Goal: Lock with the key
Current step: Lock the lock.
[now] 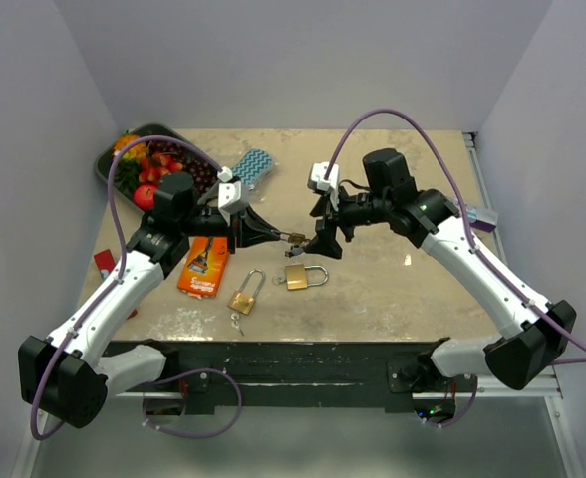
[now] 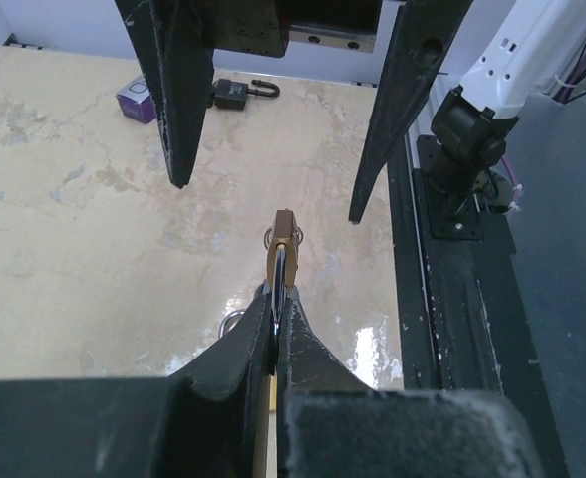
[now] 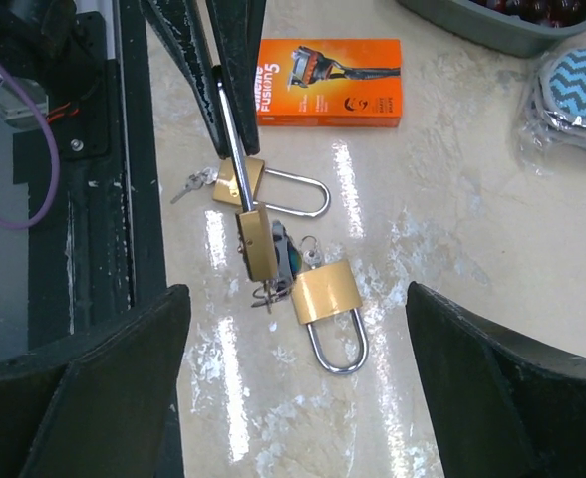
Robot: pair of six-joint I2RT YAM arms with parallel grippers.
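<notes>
My left gripper is shut on the steel shackle of a brass padlock and holds it above the table; its fingers pinch the shackle edge-on, with the brass body beyond them. In the right wrist view this held padlock has a small key and ring hanging at its lower end. My right gripper is open and empty, its jaws wide on either side of the held padlock and not touching it. Two more brass padlocks lie on the table.
An orange razor box lies left of the padlocks. A fruit tray and a blue zigzag pouch sit at the back left. A purple object and a dark padlock lie on the right side. Keys lie by the near padlock.
</notes>
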